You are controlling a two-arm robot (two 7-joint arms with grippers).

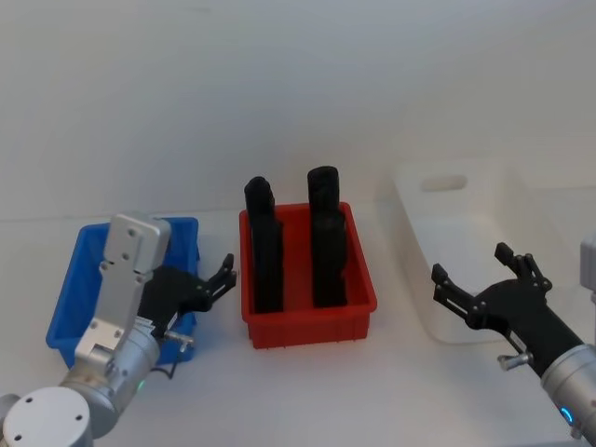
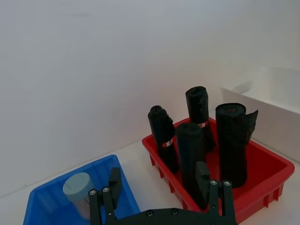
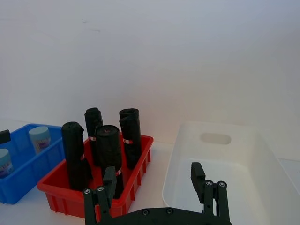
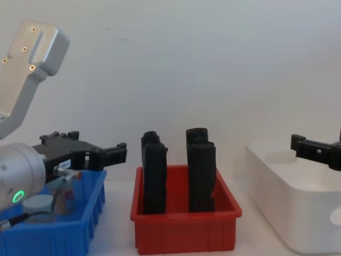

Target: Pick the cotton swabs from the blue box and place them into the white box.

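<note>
Blue box (image 1: 74,279) – low, rectangular, bright blue plastic with a raised rim and ribbed outer walls. It stands on the white table (image 1: 400,391) at the robot's left. In the right wrist view it holds two cotton swab jars (image 3: 40,138), both upright. They are small clear cylinders with pale blue-grey lids and a bluish-pink label, and both are inside the box. From the chest view they sit low behind its near wall, partly screened by the left arm's housing.

Left gripper (image 1: 223,275) – black, with slim fingers spread wide and nothing between them. It hangs above the blue box's side nearest the red bin, clear of the jars.

Red bin (image 1: 307,321) – the same ribbed pattern, standing between the blue box and the white box and apart from each. It holds four black rolls (image 2: 230,140) on end. These are matte, crinkled film wound into cylinders, and some carry a narrow pale band. They rise well above the bin's rim.

White box (image 3: 243,154) – a large, plain white plastic tub with thick smooth walls, rounded corners and an oval handle hole in the far end wall. It stands at the robot's right, and the part of its floor that shows is bare.

Right gripper (image 1: 470,265) – of the same black build, with fingers parted and empty. It is held above the near end of the white box.

A plain white wall (image 4: 176,64) stands behind the table.
</note>
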